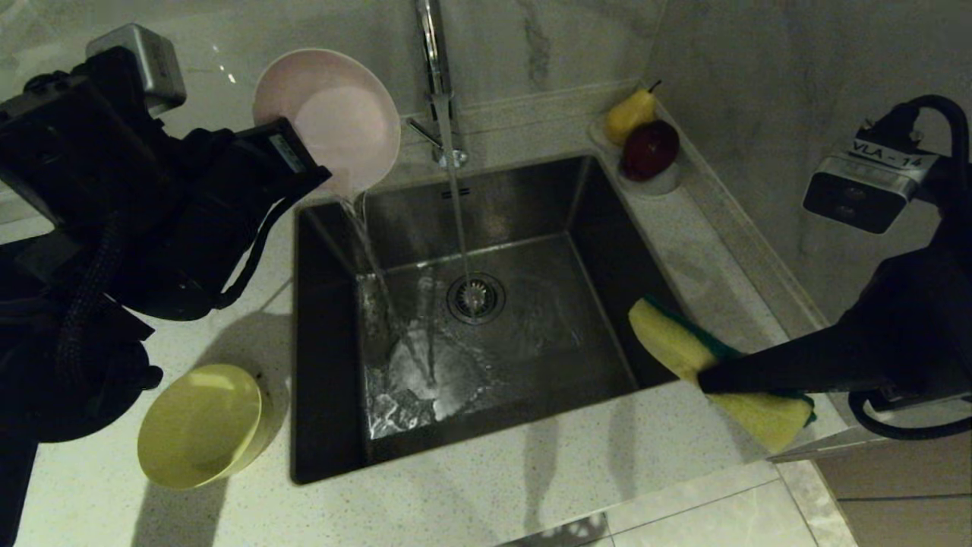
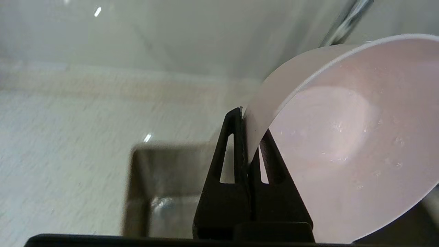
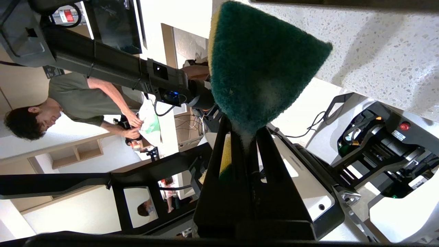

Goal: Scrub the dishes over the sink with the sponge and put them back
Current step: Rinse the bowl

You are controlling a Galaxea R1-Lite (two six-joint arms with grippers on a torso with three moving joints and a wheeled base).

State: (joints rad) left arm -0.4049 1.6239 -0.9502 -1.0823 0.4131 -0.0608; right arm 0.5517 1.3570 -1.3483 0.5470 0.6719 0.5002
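- Left claw (image 1: 307,171): pressed together on the rim of the pink bowl (image 1: 330,118), above the sink's (image 1: 607,220) far left corner.
- Pink bowl: tipped on edge, open side away from the wall; water pours from its lower lip into the sink beneath the claw.
- Faucet: running, stream landing on the drain (image 1: 475,298).
- Right claw (image 1: 702,377): pinching the sponge (image 1: 710,365), which juts past the tips over the sink's right rim.
- Yellow bowl (image 1: 203,424): on the worktop (image 1: 486,486), well below the left claw, tilted.
- Blue bowl: not in view.
- Progress, judged: pink bowl at the rinse-and-drain stage; setting it back remains; whether the yellow bowl is scrubbed cannot be told.
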